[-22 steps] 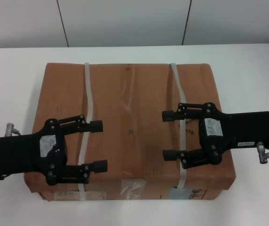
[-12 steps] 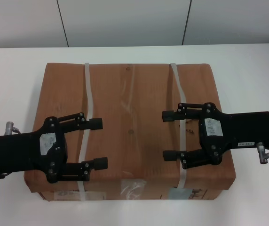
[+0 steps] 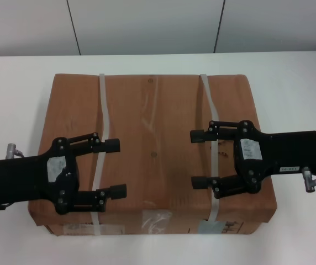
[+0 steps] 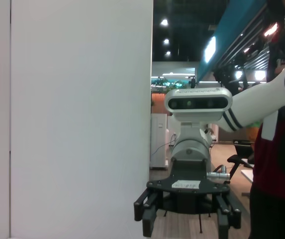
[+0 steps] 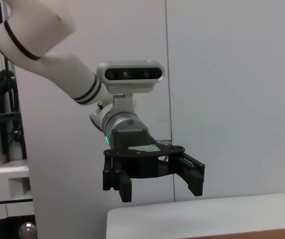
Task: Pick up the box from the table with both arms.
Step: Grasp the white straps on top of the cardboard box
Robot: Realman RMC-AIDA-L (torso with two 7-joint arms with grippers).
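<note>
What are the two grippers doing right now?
Left gripper: open, above the box, holding nothing.
Right gripper: open, above the box, holding nothing.

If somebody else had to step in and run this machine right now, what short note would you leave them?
Left gripper: open, above the box's left front part, fingers pointing inward.
Right gripper: open, above the box's right part, pointing inward, facing the left one.
Box: flat on the white table, both pale straps intact.
Done: both arms positioned over the box.
Left: neither gripper holds the box; bring the arms onto it, then lift together.
</note>
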